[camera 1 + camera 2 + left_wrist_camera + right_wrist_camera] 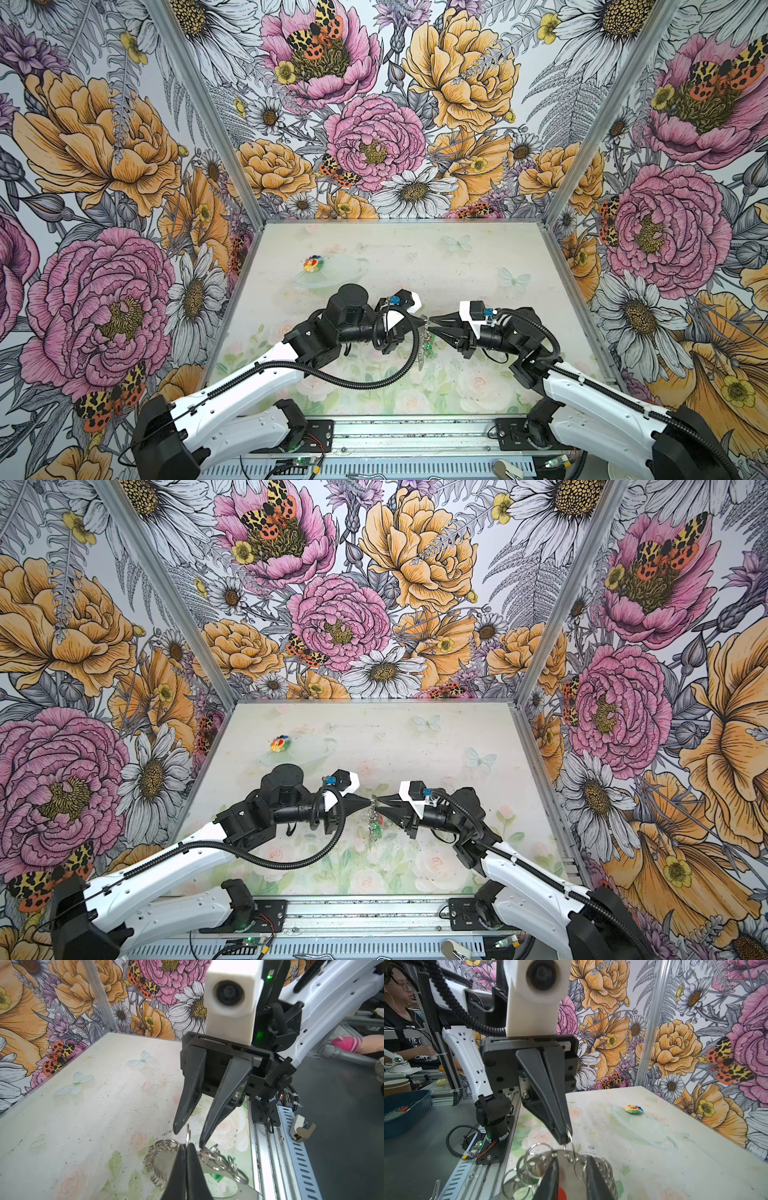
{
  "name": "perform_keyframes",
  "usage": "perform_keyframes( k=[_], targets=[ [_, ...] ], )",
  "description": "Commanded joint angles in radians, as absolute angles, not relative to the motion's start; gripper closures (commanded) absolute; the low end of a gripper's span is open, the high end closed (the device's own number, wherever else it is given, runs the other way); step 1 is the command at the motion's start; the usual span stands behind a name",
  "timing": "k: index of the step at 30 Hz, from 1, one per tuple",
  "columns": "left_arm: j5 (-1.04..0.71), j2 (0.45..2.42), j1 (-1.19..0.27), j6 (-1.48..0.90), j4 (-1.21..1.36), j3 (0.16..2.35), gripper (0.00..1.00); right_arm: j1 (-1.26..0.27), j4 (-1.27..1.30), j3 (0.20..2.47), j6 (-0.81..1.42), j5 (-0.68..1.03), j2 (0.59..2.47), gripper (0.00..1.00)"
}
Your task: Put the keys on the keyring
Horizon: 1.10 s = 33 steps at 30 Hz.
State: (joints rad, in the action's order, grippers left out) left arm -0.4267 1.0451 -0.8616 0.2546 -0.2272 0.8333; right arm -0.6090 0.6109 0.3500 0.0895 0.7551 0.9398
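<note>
The keyring (423, 332) (374, 814) hangs on edge above the table's middle, between both arms. It is a flat grey band fringed with silver wire loops (158, 1169). The keys (430, 348) (376, 829) show only as green and red heads dangling below it. My left gripper (186, 1145) (419, 322) is shut on one wire loop (569, 1138) at the band's rim. My right gripper (572, 1158) (430, 325) faces it from the other side and is open. Its fingers (187, 1105) stand apart around that loop, and the band (571, 1174) shows between them.
A round multicoloured toy (311, 264) (633, 1109) lies at the back left beside a clear plastic oval (332, 270). Flowered walls close three sides, and a metal rail (407, 432) runs along the front edge. A blue tray (404, 1109) sits outside the cell.
</note>
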Motion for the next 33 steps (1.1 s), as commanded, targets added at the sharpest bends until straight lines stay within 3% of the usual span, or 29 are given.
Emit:
perform_keyframes(
  k=[1,17,33],
  targets=[
    [-0.368,1.077,-0.884,0.339,-0.418,0.898,1.00,-0.601,0.516,0.390,0.050,0.764,0.951,0.77],
    [-0.373,1.085,-0.899,0.383,-0.483,0.937,1.00,-0.601,0.466,0.440,0.086,0.924,1.029,0.88],
    [-0.329,1.045,-0.899,0.384,-0.431,0.913,1.00,-0.603,0.468,0.437,0.080,0.925,1.053,0.93]
  ],
)
